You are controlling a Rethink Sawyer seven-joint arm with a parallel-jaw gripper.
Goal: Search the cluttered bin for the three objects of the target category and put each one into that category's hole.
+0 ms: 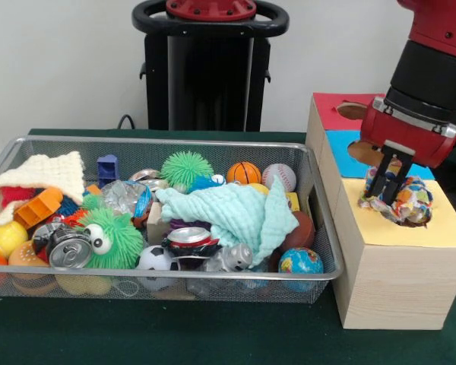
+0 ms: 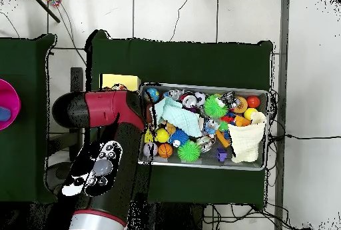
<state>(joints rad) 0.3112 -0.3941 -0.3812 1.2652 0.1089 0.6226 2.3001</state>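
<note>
Green cloth covers the desk (image 1: 175, 334) closest to the camera, and on it stands the wire bin (image 1: 213, 270), the biggest container, heaped with a mint cloth (image 1: 228, 213), a cream knitted cloth (image 1: 42, 173), spiky balls (image 1: 187, 167), toy sports balls and dented cans (image 1: 68, 249). One more crumpled foil-like wrapper (image 1: 125, 196) shows near its middle, half buried. Beside the bin is the pale wood box (image 1: 395, 281), its top in red, blue and yellow panels; the yellow hole itself is hidden under my load. My gripper (image 1: 390, 196) hangs over that yellow panel (image 1: 448, 228), fingers narrow and pinched on a crumpled wrapper (image 1: 406, 204) printed in many colours, which rests right at the hole. I judge it very light, thin and springy: it gives rather than breaks, may cling or catch on the ragged edge, and is best pinched through its bunched middle. Overhead, my arm covers the box.
</note>
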